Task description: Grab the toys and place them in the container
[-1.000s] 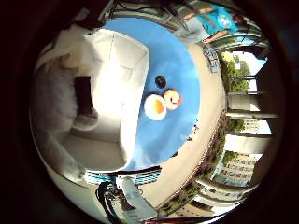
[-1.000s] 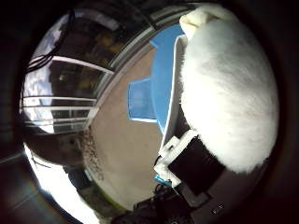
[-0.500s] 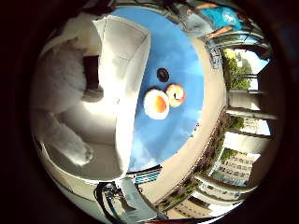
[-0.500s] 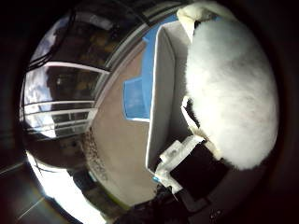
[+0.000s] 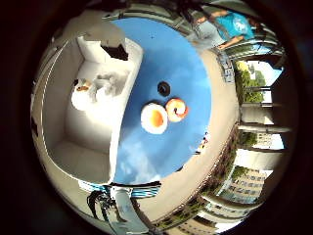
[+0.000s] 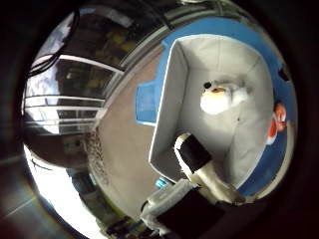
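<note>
A white plush toy point(image 5: 93, 90) with an orange-marked face lies on the floor of the white container point(image 6: 167, 109), well away from my palm. The container stands on a blue table point(image 5: 186, 63). Beside it on the table lie a round white and orange toy point(image 5: 154, 118) and a smaller orange and white toy point(image 5: 176, 109). A small black object point(image 5: 164, 88) sits near them. My right hand point(image 6: 192, 196) hangs over the container's near end, one black-tipped finger point(image 6: 194, 154) reaching out straight above the floor of the container. It holds nothing.
A flat blue panel point(image 6: 147, 102) juts out at the table's edge, above the tan floor. Glass doors and railings point(image 6: 65, 89) run along one side. Beyond the table's edge there are pillars and buildings point(image 5: 254, 161).
The white plush toy, which filled the views close against my palm, has dropped out of the hand and now lies small on the container floor. The hand has risen above the container.
</note>
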You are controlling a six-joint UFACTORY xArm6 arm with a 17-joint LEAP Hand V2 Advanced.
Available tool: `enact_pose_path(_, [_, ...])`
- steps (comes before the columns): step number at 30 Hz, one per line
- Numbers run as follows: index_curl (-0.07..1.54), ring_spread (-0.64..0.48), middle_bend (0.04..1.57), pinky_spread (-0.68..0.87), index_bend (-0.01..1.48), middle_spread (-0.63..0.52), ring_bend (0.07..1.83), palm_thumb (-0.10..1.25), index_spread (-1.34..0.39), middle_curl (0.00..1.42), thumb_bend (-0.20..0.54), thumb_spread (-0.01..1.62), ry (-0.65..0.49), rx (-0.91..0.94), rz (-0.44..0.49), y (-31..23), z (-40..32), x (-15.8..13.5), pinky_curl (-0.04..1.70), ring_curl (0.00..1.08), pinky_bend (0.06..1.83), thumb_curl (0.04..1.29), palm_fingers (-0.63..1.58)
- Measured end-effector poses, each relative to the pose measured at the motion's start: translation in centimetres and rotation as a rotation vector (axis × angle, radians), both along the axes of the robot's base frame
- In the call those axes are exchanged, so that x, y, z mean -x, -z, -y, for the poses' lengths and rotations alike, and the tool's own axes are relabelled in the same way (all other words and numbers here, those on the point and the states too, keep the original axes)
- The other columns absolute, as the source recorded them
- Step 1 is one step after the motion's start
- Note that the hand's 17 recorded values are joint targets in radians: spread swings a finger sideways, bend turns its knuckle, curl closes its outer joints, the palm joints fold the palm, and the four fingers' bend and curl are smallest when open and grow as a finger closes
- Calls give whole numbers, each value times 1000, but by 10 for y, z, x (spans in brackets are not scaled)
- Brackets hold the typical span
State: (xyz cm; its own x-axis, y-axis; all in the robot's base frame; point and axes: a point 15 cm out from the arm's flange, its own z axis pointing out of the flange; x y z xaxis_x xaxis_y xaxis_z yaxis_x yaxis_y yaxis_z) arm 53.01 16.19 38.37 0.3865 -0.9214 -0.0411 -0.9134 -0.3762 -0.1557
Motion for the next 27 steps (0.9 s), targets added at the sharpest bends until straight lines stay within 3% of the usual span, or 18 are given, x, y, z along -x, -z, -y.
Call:
enact_pose_path(7, [373,331,170,529,132,140,490,482,-292,342,-30,1163,80,-16,97,-33,65,-19,431,301,878,342,-12])
enact_pose_path(12, [347,325,188,536,147,120,504,490,-255,341,-26,1154,168,8,189,-36,166,-54,418,301,886,340,52])
enact_pose_path(17, [320,323,192,543,158,95,499,505,-216,345,-26,1145,208,29,172,0,221,-72,395,305,879,338,86])
enact_pose_path(27, [289,308,183,540,161,58,481,530,-175,345,-26,1134,178,65,81,98,282,-93,347,302,856,336,139])
